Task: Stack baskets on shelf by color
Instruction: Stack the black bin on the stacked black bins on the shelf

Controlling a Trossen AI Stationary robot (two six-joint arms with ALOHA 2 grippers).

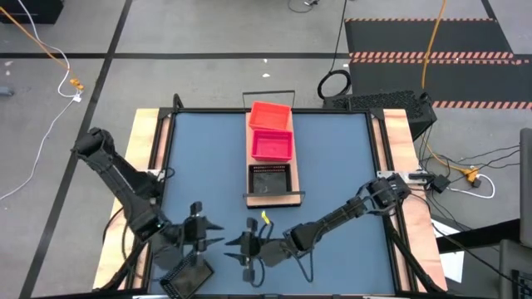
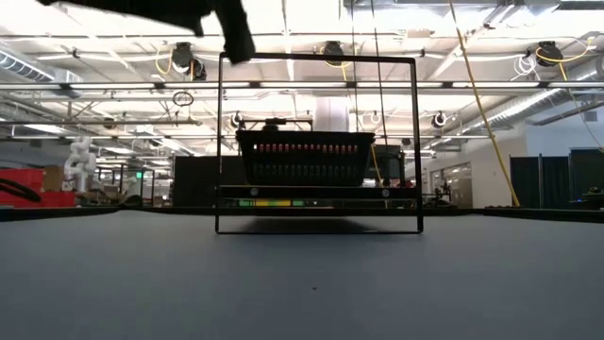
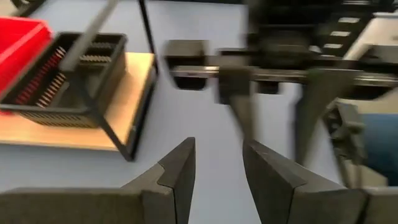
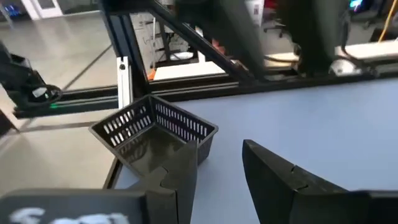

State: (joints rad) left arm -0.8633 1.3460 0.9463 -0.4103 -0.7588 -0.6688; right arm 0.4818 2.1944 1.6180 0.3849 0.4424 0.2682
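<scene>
We see the dark blue bench [image 1: 208, 166] filling the middle of the high view, with the two dark arms reaching in over its left and right edges.

The shelf [image 1: 274, 198], a light-wood board with a black wire frame, runs from the far edge toward the centre of the bench. It carries three baskets in a row: the orange basket [image 1: 270, 115] at the far end, the pink-red basket [image 1: 273, 145] touching it in the middle, and a black basket [image 1: 270, 178] at the near end. In the low view the black basket sits inside the wire frame and hides the other two.

A second black basket [image 1: 186, 279] lies off the shelf at the near left corner of the bench, turned at an angle to the edge. The right wrist view shows it upright and empty.

The left end effector [image 1: 213, 233] is over the near left part of the bench, just beyond that loose basket; its fingers [image 3: 180, 168] stand narrowly apart with nothing between them.

The right end effector [image 1: 237, 246] is close beside it, near the middle of the near edge, pointing left toward it; its fingers [image 4: 273, 171] are also parted and hold nothing.
</scene>
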